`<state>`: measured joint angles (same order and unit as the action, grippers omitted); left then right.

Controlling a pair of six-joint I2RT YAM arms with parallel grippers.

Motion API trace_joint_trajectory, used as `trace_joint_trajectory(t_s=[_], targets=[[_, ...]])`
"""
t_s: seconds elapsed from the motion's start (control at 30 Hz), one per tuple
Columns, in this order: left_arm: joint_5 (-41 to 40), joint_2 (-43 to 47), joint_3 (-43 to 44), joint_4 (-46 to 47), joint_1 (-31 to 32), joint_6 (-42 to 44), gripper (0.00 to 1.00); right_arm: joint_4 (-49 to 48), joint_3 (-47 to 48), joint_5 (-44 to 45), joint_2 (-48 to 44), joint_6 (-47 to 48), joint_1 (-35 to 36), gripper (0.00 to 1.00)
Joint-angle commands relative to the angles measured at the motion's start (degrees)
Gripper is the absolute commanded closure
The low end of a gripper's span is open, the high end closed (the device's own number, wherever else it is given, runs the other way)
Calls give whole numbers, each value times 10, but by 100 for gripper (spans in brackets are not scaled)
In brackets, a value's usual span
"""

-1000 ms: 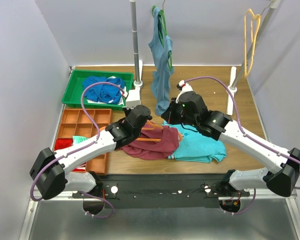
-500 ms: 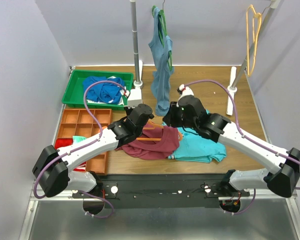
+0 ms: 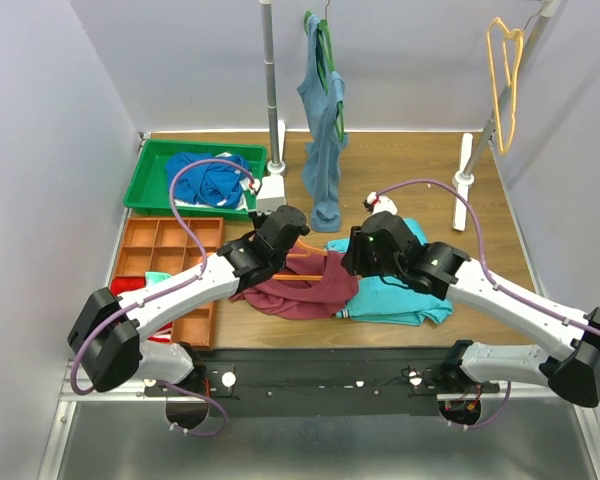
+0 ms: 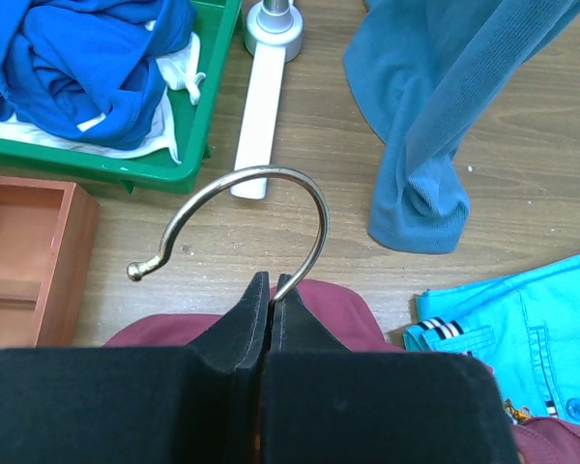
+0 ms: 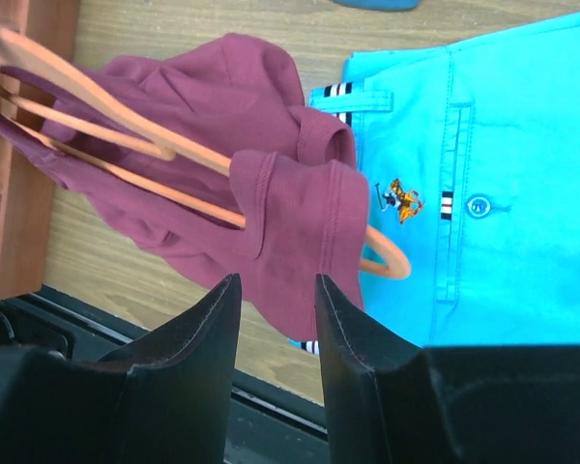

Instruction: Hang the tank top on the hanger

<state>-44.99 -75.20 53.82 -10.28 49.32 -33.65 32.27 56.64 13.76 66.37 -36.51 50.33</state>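
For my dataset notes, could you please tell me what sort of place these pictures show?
Probably a lab test cell for garment handling: plain pale walls box in a wooden table, a green bin holds clothes, and a grey-blue top hangs beside a rack pole.

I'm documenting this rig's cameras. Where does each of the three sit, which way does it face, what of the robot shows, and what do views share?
Top external: above and behind the bases, looking down on the table; left arm and right arm show.
Left wrist: faces forward toward the green tray; left gripper pinches the hanger by its hook.
Right wrist: looks down on the tank top and turquoise garment; right gripper open.
Shared: all three show the tank top.
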Motion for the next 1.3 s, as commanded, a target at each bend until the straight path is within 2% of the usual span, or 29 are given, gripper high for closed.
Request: trace_joint_trajectory(t_s=[0.0,0.13,0.5,0.67,0.93,1.03,1.07,1.17,1.27], targets=[[-13,-12,22,3,-1,-20,100,-3,4,23,23,-19,22,56],[-10,-17,29,2,-1,-24,100,-19,27,50,61,-35,52,56],[4,-10,19,4,-1,-28,100,-48,24,170,115,-110,57,55],[9,4,11,10,-1,-27,100,-86,18,160,130,-118,57,55],[17,15,4,14,-1,-27,100,-73,35,176,163,-130,58,55],[17,18,2,14,-2,-27,100,-77,31,181,157,-131,57,68],[17,18,2,14,-1,-27,100,-77,33,181,157,-131,58,80],[17,15,2,16,-2,-27,100,-78,44,168,156,-126,58,99],[17,8,6,16,-1,-27,100,-83,60,145,153,-114,64,99]])
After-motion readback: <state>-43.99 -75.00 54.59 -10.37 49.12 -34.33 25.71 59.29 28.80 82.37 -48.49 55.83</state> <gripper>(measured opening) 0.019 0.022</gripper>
